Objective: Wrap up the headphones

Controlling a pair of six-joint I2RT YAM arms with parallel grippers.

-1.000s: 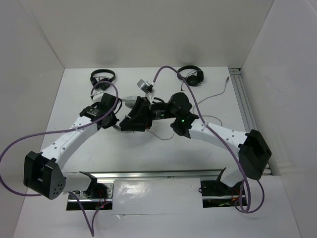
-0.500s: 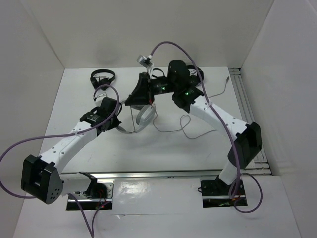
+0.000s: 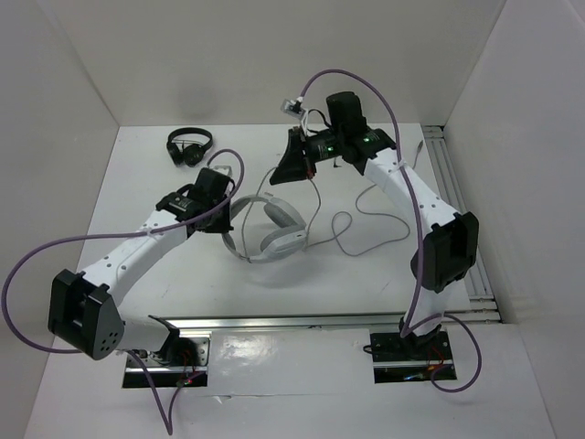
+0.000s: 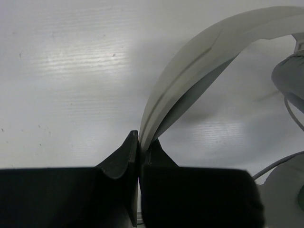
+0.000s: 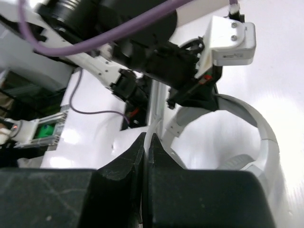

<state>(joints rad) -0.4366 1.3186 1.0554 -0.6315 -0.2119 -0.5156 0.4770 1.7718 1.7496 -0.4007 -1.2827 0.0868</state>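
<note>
The white and light-grey headphones (image 3: 285,214) are held up above the table's middle, earcups toward the right side. My left gripper (image 3: 228,222) is shut on the left end of their headband (image 4: 199,52), which rises from between the fingers (image 4: 139,138); one grey earcup (image 4: 290,80) shows at the right edge. My right gripper (image 3: 279,174) hangs above and behind the headphones, shut on their thin pale cable (image 5: 153,131), which runs out from between the fingertips (image 5: 148,140). Beyond it the headband (image 5: 259,130) curves. More cable (image 3: 345,227) loops on the table to the right.
A small pair of black headphones (image 3: 189,144) lies at the back left. The pale cable trails toward the metal rail (image 3: 452,197) along the right side. White walls close in the table at the back and on both sides.
My right gripper drew back toward the far wall, uncovering the headphones, then closed on the cable. The left arm shifted slightly back and right, still holding the headband.
</note>
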